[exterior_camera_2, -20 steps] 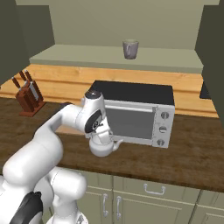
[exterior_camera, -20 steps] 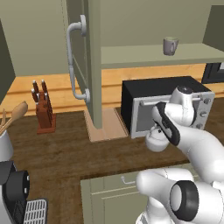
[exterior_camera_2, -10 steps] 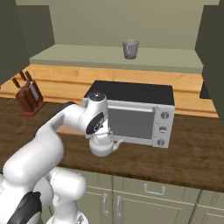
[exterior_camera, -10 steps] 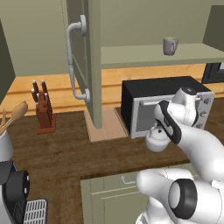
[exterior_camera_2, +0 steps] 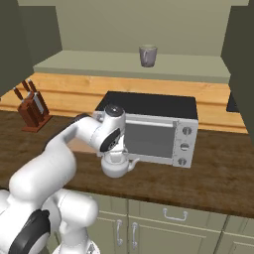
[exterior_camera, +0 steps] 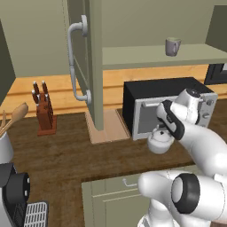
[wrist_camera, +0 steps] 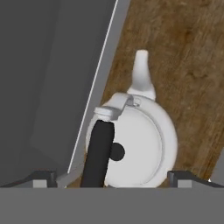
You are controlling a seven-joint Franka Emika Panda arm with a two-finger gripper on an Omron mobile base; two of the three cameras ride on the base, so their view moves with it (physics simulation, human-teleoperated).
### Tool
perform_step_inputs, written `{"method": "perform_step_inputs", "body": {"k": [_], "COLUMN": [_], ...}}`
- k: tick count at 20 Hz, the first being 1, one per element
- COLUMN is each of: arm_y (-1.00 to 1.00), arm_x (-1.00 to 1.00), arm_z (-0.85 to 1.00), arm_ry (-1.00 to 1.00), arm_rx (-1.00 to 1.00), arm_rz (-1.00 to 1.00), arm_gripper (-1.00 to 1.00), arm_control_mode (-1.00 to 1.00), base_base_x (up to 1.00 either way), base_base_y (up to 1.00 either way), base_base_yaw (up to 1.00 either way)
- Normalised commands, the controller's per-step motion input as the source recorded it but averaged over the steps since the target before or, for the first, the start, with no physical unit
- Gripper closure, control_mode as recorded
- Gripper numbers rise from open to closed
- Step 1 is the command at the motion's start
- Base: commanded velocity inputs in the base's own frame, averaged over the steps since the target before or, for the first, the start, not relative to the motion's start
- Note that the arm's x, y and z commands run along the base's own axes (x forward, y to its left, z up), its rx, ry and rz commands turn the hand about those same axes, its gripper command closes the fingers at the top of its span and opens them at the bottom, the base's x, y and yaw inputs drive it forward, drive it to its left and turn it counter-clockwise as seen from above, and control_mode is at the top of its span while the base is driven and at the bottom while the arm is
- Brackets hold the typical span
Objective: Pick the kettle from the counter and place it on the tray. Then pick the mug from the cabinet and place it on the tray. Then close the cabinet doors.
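Observation:
The white kettle [exterior_camera: 159, 141] [exterior_camera_2: 116, 166] stands on the dark wood counter [exterior_camera: 66, 155], right against the front of the microwave. My gripper [wrist_camera: 113, 177] hangs just above it, open, with a fingertip on either side of the kettle [wrist_camera: 140, 140] and its dark handle between them; it grips nothing. The tan tray [exterior_camera: 106, 128] lies on the counter to the kettle's left, below the open cabinet door [exterior_camera: 91, 66]. On the cabinet shelf [exterior_camera: 146, 57] sits the grey mug [exterior_camera: 172, 46] [exterior_camera_2: 147, 55].
A black and silver microwave [exterior_camera: 168, 106] [exterior_camera_2: 154, 126] stands close behind the kettle. The cabinet door's long grey handle [exterior_camera: 75, 62] juts out to the left. A knife block [exterior_camera: 43, 111] [exterior_camera_2: 32, 106] stands at the left, and a wooden spoon [exterior_camera: 13, 117] sticks up nearer.
The hand has shifted slightly over the kettle. Its jaws have stayed open and the kettle has not moved.

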Motion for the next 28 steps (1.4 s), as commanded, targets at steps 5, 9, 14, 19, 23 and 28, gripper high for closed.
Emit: {"method": "perform_step_inputs", "body": {"k": [5,9,14,19,23,28], "arm_y": [0.04,0.0,0.0,0.02,0.08,0.09], "arm_x": [0.33,0.31,0.02,0.0,-0.14,-0.29], "arm_z": [-0.36,-0.22,-0.01,0.02,0.37,0.62], "arm_ry": [0.0,0.0,0.01,0.0,-0.01,-0.07], "arm_rx": [0.02,0.01,0.0,0.0,0.0,0.0], "arm_rz": [0.0,-0.01,0.0,0.0,0.0,0.06], "arm_gripper": [-1.0,-1.0,1.0,1.0,1.0,1.0], "arm_control_mode": [-1.0,-1.0,-1.0,-1.0,-1.0,-1.0], "base_base_x": [0.0,0.0,0.0,0.0,0.0,0.0], "base_base_y": [0.0,0.0,0.0,0.0,0.0,0.0], "base_base_yaw": [0.0,0.0,0.0,0.0,0.0,0.0]}}
